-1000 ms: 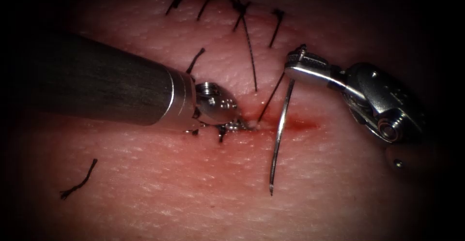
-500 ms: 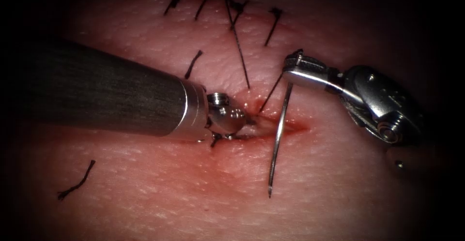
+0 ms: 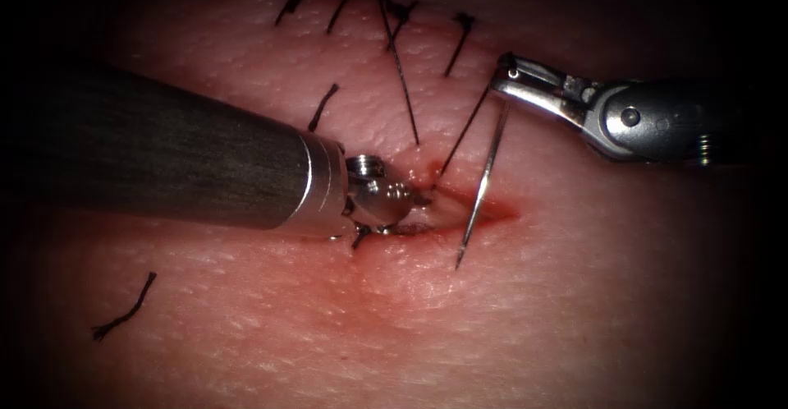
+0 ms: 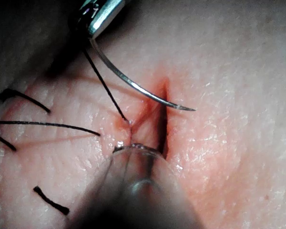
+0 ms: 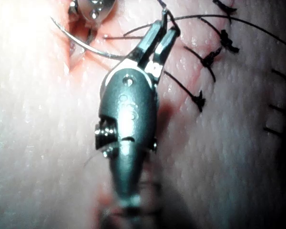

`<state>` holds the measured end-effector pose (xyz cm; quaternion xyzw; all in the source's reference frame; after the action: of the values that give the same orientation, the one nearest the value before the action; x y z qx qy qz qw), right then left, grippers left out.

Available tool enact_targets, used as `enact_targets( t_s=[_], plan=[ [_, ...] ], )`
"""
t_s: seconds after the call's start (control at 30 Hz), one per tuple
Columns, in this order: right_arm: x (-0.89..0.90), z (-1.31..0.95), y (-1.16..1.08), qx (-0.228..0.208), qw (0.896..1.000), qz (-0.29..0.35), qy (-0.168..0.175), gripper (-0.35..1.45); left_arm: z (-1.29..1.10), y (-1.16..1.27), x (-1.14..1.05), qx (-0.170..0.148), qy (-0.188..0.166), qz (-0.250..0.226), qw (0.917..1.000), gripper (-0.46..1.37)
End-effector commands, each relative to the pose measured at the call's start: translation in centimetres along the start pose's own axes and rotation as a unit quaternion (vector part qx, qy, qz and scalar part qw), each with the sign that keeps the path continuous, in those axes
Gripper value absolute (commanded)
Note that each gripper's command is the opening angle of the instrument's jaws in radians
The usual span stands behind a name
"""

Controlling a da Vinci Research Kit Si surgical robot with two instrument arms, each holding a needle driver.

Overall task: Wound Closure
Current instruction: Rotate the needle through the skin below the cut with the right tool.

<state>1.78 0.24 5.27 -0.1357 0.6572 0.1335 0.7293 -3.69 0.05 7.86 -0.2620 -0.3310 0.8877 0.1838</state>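
Right tool (image 3: 515, 80) jaws clamp needle (image 3: 480, 189) tail.

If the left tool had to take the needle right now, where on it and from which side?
Probably the bare stretch of the needle between the right claw, which holds its thread end, and the tip. That span hangs clear above the cut, the point free over the tissue. Approach from the endoscope view's left, where the left claw sits at the cut, jaws across the curve, clear of the point.

The left tool's (image 3: 406, 199) jaw tips sit buried in the cut (image 3: 492, 210), hidden, so their grip cannot be told.
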Motion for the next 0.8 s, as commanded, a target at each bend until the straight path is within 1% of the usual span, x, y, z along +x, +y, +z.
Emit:
enact_targets(
  t_s=[0.03, 0.23, 0.43, 0.5, 0.8],
  plan=[
    [-0.02, 0.04, 0.03, -0.002, 1.0, -0.009, 0.005, -0.35, 0.0, 0.0, 0.0, 0.0, 0.0, 0.0, 1.0, 1.0],
    [-0.03, 0.17, -0.01, 0.004, 0.999, -0.043, 0.014, -0.35, 0.0, 0.01, 0.0, 0.0, 0.0, 0.0, 1.0, 1.02],
    [-0.07, 0.28, -0.17, 0.003, 0.998, -0.068, 0.018, -0.35, 0.0, 0.02, 0.0, 0.0, 0.0, 0.0, 1.0, 1.1],
    [-0.09, 0.31, -0.21, 0.008, 0.997, -0.072, 0.019, -0.35, -0.02, 0.02, -0.01, -0.001, 0.0, 0.0, 1.0, 1.12],
    [-0.13, 0.26, -0.31, 0.02, 0.993, -0.111, 0.02, -0.35, -0.1, 0.04, 0.02, 0.0, 0.0, 0.0, 1.0, 1.11]
  ],
)
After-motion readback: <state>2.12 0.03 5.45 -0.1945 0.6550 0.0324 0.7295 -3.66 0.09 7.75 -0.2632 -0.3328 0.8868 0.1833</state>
